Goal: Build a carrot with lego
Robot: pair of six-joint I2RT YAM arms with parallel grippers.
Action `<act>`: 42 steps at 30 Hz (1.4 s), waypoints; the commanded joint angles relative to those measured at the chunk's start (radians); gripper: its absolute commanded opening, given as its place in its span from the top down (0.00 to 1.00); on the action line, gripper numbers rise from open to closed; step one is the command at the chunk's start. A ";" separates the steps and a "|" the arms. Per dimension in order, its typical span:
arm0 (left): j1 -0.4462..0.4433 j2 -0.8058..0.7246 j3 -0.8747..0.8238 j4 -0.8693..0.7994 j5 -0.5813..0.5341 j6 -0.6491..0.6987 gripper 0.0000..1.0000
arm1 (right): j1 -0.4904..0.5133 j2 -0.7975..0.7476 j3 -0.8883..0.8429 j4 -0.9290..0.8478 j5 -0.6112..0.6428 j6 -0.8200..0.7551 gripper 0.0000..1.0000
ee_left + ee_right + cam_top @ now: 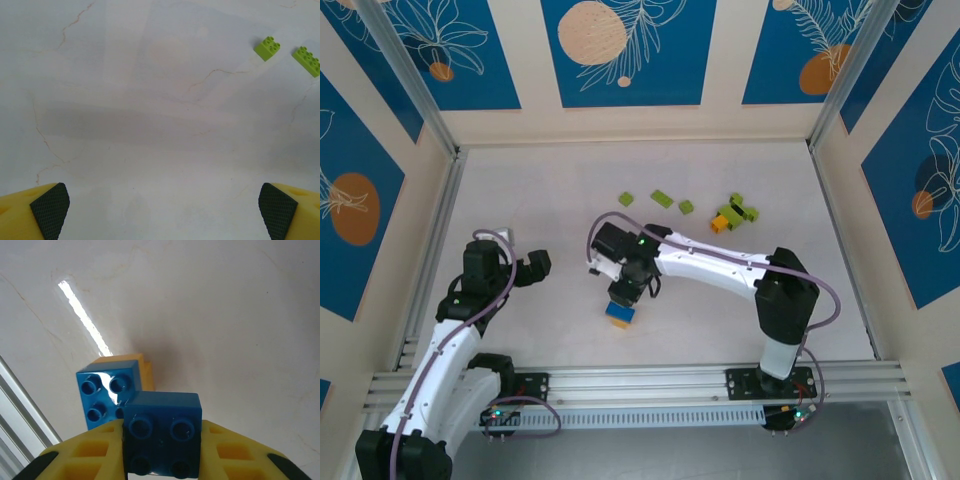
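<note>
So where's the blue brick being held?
Right wrist view: the held blue brick is pinched in the right gripper, just above a second blue brick stacked on an orange brick.

Built alike on left arm (450, 345) and right arm (720, 265): glossy white shells along the links, matte black housings at every joint. Wired on the outside with a thin lilac cable (836, 296), looping loose from joint to joint. Lit by a small green lamp (642, 241) near the right wrist, with more green specks under the black bases (520, 382) along the table's near edge. Tipped on the left claw (163, 210) with bright yellow plastic fingers (20, 215), faced with black cross-hatched pads (50, 210). Same yellow on the right claw (162, 455), moulded with shallow rectangular recesses (95, 452) and edged in dark grey at the outer corners.
</note>
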 commanded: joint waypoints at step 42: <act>0.016 -0.006 -0.013 0.025 0.024 0.010 0.00 | 0.066 -0.055 -0.096 0.018 -0.072 0.096 0.72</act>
